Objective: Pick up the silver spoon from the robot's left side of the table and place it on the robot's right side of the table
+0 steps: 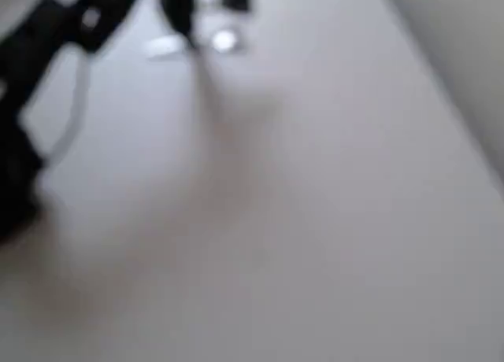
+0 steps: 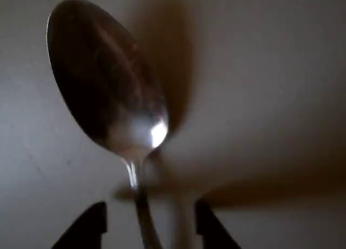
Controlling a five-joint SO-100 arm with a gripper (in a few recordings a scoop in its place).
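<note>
Silver spoon [image 2: 108, 81] lies between the gripper [image 2: 148, 227] fingers — whether pinched, unclear.

the silver spoon [image 2: 111, 84] rests on the counter [image 2: 270, 97], its dark shiny bowl tilted up to the left in the wrist view, a white glint low on the bowl near the neck. its thin handle runs down from there, and its shadow falls on the pale, plain counter just behind it.

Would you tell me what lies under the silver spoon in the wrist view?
Under the silver spoon only the plain table shows, with the spoon's dark shadow cast to the right of the bowl. The patch directly behind the bowl is covered, so that cannot be seen.
</note>
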